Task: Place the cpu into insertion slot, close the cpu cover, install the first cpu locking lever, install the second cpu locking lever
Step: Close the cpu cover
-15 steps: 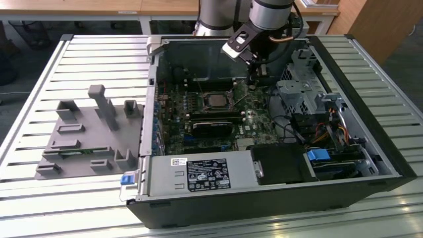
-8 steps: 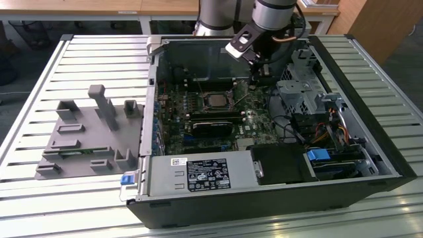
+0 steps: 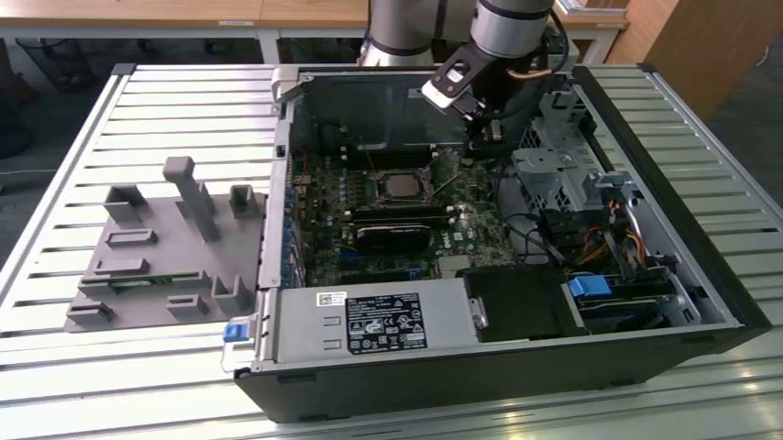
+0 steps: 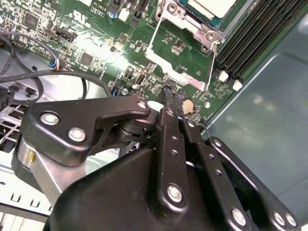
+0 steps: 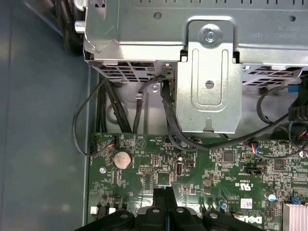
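Hanging from the arm in the exterior view, my gripper sits inside the open computer case, toward the exterior view's right of the cpu. The cpu lies in the insertion slot on the motherboard. A grey fixture rests on the slatted table, at the exterior view's left of the case.

In the second wrist view my fingers are pressed together with nothing between them. Their tips are near the cpu cover, which is swung open, with green board showing through its cut-out.

In the first wrist view my closed tips hover over the board, near a coin battery and a metal bracket.
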`<control>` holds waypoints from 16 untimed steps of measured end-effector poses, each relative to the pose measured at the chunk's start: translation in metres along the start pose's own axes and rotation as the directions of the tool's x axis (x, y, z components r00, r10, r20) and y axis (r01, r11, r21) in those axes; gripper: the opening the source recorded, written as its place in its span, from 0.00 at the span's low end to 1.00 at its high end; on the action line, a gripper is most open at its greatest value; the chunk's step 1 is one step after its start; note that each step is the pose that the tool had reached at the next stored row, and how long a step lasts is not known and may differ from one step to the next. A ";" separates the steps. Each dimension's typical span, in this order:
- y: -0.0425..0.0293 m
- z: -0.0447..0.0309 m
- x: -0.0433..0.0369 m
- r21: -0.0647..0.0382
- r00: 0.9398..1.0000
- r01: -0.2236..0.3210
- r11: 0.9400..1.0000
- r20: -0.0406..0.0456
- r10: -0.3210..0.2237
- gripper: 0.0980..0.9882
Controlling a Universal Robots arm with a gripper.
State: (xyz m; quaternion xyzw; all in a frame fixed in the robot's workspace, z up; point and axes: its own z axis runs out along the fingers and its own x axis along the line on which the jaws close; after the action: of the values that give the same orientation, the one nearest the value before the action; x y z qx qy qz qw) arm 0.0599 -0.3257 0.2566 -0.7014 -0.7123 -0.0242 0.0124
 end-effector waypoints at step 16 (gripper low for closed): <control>-0.0086 0.0100 0.0035 0.005 1.000 0.000 1.000 0.000 0.000 0.02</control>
State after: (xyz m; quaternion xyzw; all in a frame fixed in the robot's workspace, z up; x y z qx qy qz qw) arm 0.0515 -0.3219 0.2467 -0.7014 -0.7123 -0.0223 0.0141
